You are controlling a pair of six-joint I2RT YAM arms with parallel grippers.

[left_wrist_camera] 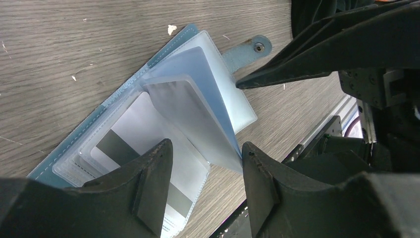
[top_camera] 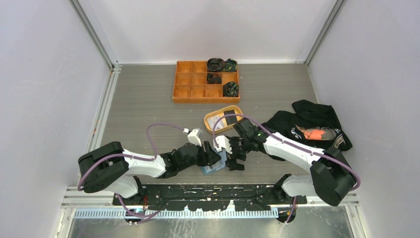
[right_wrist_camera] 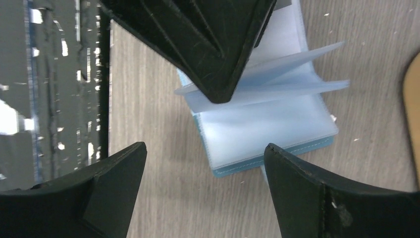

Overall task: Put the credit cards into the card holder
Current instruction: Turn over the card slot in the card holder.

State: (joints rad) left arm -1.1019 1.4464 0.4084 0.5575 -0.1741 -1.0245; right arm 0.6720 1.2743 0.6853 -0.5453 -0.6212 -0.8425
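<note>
Left gripper (left_wrist_camera: pixel 205 148), jaws apart, straddles fanned sleeves (left_wrist_camera: pixel 185 106) of the card holder (left_wrist_camera: pixel 225 106); right gripper (right_wrist_camera: pixel 205 147) gapes empty above them. A careless nudge could flip the sleeves shut.

The table (left_wrist_camera: pixel 59 59) is showing matt grey wood grain, the holder (top_camera: pixel 213 167) is pairing a stitched blue leather-like cover with smooth frosted plastic sleeves (left_wrist_camera: pixel 188 104) and a shiny metal snap (left_wrist_camera: pixel 258 47), the left fingers (left_wrist_camera: pixel 148 198) are looking like scuffed matt black plastic, and black cloth (top_camera: pixel 297 121) is lying soft at three o'clock.
</note>
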